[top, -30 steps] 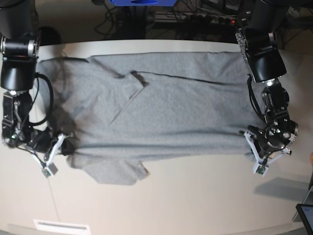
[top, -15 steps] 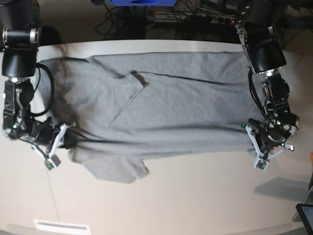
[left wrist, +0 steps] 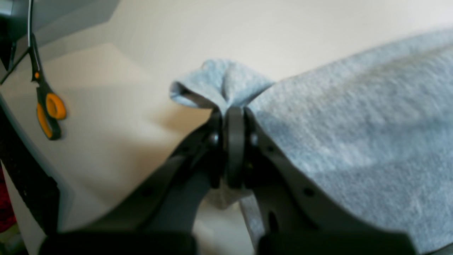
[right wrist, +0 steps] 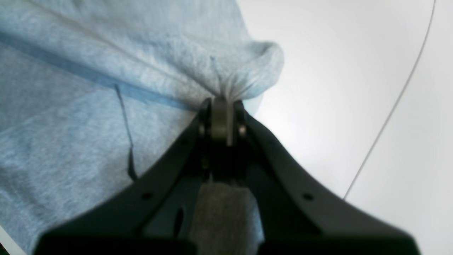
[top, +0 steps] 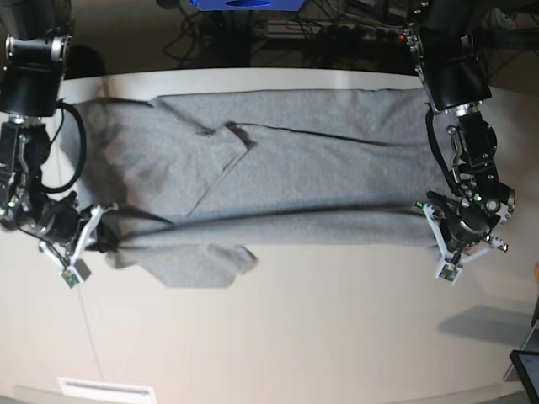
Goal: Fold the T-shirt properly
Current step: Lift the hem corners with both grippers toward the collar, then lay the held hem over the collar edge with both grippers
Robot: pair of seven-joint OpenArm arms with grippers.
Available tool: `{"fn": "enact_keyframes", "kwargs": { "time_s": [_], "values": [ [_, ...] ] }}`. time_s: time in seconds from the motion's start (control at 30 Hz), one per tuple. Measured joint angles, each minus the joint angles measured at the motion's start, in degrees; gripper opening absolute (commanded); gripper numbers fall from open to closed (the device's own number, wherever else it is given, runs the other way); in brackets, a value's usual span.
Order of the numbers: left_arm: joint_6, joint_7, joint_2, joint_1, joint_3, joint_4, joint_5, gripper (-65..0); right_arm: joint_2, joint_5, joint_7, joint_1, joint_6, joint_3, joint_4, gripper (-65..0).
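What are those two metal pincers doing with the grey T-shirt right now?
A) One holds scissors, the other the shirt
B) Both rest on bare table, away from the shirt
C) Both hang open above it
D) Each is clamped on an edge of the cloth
D: the left pincer and the right pincer are each shut on a bunched bit of the T-shirt.

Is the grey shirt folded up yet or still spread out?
Mostly spread: the T-shirt lies wide across the table, its near edge held up by both pincers.
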Motion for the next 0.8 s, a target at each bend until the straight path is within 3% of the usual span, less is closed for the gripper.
{"fn": "enact_keyframes", "kwargs": {
  "time_s": [0.1, 0.23, 0.8],
  "values": [
    [-0.46, 1.11, -0.15, 1.49, 0.00, 2.60, 0.09, -65.0, 0.09, 0.35, -0.28, -1.16, 0.02, -0.02, 2.14, -64.3],
    [-4.02, 4.81, -0.04, 1.44, 0.04, 5.49, -0.13, -65.0, 0.31, 0.09, -3.19, -1.60, 0.00, -0.02, 2.47, -64.3],
    [-4.07, 8.22, -0.15, 9.35, 0.46, 11.13, 0.04, -65.0, -0.83, 0.87, -10.49, -5.73, 0.42, 6.27, 7.87, -64.3]
  ]
}}
